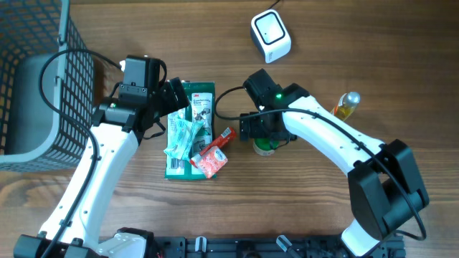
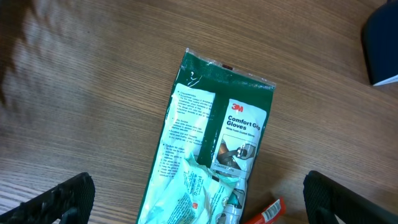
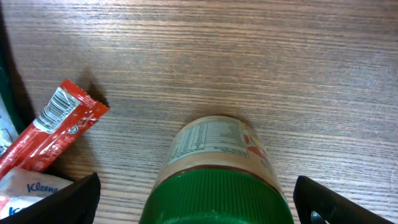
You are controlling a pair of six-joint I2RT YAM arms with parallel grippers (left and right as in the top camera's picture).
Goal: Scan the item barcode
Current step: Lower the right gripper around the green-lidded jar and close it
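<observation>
1. Wire basket (image 1: 43,79): far left of the table, well apart from the items.
2. Green glove pack (image 2: 217,130): flat at table centre, with a crumpled pale-green packet (image 1: 183,137) lying over its lower half. Left gripper (image 2: 205,208) hovers above it, jaws wide apart and empty.
3. White scanner (image 1: 270,36): top centre, well apart from the pile.
4. Green-lidded jar (image 3: 217,180): upright, just right of the pile. Right gripper (image 3: 199,199) sits over it with one finger on each side of the lid, jaws apart and not clamped. From overhead, the arm hides most of the jar.
5. Red stick packet (image 3: 56,124): near the jar's left side, barcode end facing up, beside a tissue pack (image 3: 28,186).
6. Small yellow bottle (image 1: 347,104): on the right, near the right arm.
</observation>
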